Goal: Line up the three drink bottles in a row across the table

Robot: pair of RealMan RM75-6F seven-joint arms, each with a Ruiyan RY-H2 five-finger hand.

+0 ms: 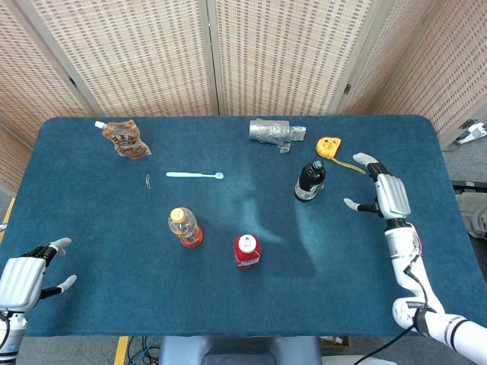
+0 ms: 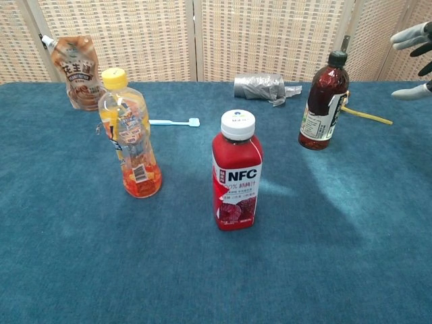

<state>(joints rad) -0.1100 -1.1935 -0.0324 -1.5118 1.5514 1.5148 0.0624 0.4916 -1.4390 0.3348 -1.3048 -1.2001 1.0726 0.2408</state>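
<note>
We see a table [image 2: 61, 270] w/ matt teal cloth, short fuzzy nap. Orange bottle [image 2: 130, 133]: clear glossy plastic, yellow cap, shiny printed label. Red bottle [image 2: 237, 171]: glossy plastic, white cap, smooth NFC label. Dark bottle [image 2: 323, 102]: dark glossy plastic, black cap, paper-like label. Pouch [image 2: 77, 64] looks like glossy printed film. Grey roll [image 2: 260, 86]: crinkled, dull silvery. We note a smooth pale plastic toothbrush [image 2: 174, 122]. Right hand [image 1: 388, 195]: smooth white and black plastic shells; left hand [image 1: 23, 278] likewise.

The head view looks steeply down on the whole table [image 1: 76, 304]. The chest view sits low and near. Both share the bottles left of the right hand [image 1: 386, 195].
</note>
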